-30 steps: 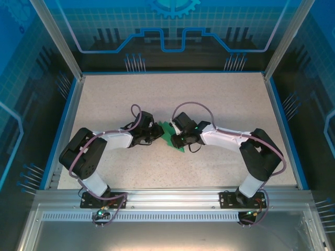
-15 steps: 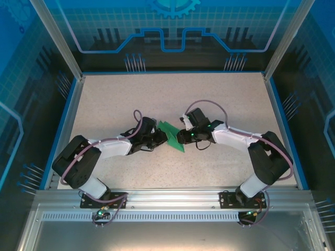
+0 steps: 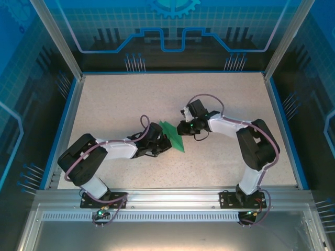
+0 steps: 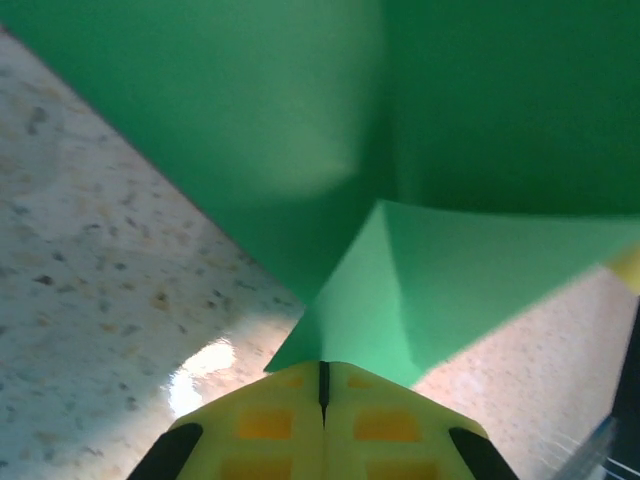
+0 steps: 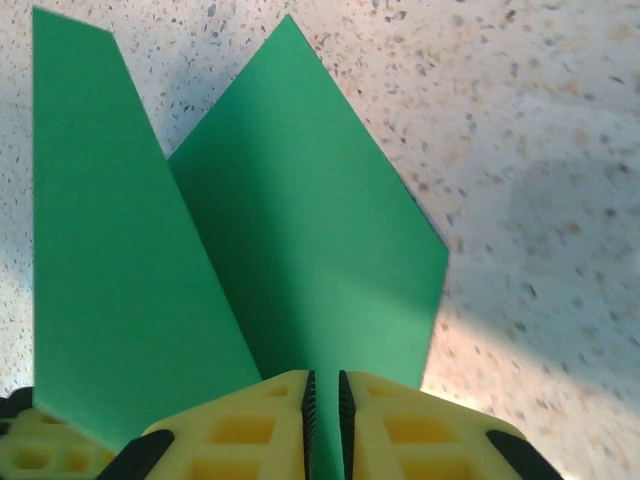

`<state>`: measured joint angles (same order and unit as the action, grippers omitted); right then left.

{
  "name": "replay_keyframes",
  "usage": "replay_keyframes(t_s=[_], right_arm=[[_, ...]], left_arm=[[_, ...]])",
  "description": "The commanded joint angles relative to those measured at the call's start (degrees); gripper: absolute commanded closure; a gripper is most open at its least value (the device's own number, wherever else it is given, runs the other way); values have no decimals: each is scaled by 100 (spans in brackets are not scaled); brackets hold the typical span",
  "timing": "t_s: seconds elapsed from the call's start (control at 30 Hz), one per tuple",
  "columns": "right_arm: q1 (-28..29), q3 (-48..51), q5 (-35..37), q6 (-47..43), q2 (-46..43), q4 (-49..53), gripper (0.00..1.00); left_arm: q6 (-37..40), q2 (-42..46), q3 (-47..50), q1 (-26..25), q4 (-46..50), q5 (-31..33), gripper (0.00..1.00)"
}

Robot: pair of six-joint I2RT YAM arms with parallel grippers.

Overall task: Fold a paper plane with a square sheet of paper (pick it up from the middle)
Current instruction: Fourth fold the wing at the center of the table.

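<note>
Green square sheet of paper (image 3: 175,141), part-folded at the middle of the worktop (image 3: 131,99), is pinched by the closed left tool (image 4: 322,375), with the right tool (image 5: 323,385) still slightly open over the paper, so it could be torn or creased crookedly if pulled unevenly.

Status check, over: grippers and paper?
Left gripper shut on green paper. Right gripper still slightly open over paper. Paper creased, partly folded. Nothing blocking.

The paper (image 5: 300,230) is plain green, the left claw (image 4: 323,385) and right claw (image 5: 323,395) yellow, the table (image 3: 120,99) speckled beige.
</note>
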<state>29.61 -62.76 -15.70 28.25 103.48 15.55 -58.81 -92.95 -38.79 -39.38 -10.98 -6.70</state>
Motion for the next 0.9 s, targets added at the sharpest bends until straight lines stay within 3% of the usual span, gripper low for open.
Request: replay_keyframes(t_s=[0.0,0.33,0.87], right_arm=[[-23,-308,-185,-56,321,317,85],[-16,-298,-463,-135,627,370,85],[-16,-141,-345,-127,768,572,84]], left_arm=[[41,-164,-250,-9,-7,289,98],[354,-509,-393,-7,-246,660,98],[624,-813,-651,19,-381,723,98]])
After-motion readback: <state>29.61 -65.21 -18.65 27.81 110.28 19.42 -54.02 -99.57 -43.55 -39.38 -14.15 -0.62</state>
